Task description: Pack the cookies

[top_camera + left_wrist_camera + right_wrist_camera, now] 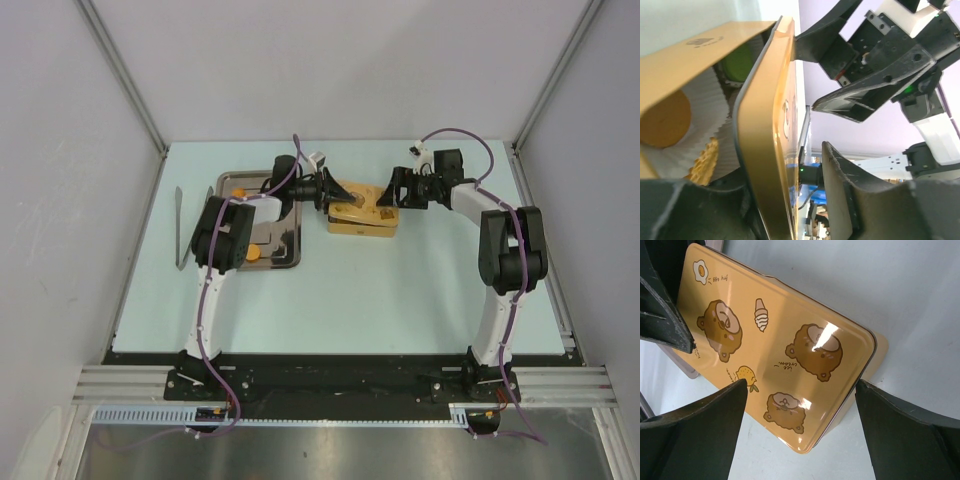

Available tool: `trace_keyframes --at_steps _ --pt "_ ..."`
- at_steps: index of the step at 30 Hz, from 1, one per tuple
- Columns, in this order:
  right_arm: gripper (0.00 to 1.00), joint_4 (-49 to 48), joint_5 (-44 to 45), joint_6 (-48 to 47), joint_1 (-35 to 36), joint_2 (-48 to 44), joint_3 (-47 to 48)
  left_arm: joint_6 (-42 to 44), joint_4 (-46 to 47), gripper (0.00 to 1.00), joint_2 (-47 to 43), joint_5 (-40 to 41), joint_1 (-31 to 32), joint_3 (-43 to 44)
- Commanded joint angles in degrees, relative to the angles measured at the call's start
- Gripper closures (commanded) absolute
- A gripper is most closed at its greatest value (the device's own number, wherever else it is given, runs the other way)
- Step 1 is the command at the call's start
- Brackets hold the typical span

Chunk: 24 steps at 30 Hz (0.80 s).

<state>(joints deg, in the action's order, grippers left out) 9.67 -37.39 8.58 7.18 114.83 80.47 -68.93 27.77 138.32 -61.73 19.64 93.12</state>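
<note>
A yellow tin box (352, 226) stands mid-table with its bear-print lid (366, 203) lying askew and tilted on it. In the left wrist view the lid's edge (765, 150) runs between my left gripper's fingers, with a gap to the right finger (850, 185). Beneath it are white paper liners (700, 105), an orange cookie (662, 125) and a green cookie (737, 62). My left gripper (322, 190) is open astride the lid's left edge. My right gripper (392, 192) is open above the lid's right side (790, 340), not touching it. Two orange cookies lie on the metal tray (288, 258).
Metal tongs (181, 228) lie left of the tray. The tray sits under my left arm. Grey walls enclose the table on three sides. The right arm's gripper (865, 65) shows close beyond the lid in the left wrist view.
</note>
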Motion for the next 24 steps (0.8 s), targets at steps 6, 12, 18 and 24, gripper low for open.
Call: trace_keyframes --at_steps 6,12,18,24 --pt "0.07 -2.29 -0.14 -0.05 0.82 0.49 0.31 8.27 -8.68 0.53 -1.21 0.91 -0.21 3.12" --pt "0.08 -2.2 0.03 -0.23 0.82 0.66 0.31 13.72 -15.89 0.51 -1.83 2.23 -0.21 5.4" --pt "0.08 -2.2 0.12 -0.23 0.91 0.66 0.31 16.98 -20.55 0.5 -2.62 3.55 -0.21 6.9" --pt "0.08 -2.2 0.47 -0.14 0.91 0.75 0.31 19.79 -24.5 0.49 -3.41 4.78 -0.13 7.86"
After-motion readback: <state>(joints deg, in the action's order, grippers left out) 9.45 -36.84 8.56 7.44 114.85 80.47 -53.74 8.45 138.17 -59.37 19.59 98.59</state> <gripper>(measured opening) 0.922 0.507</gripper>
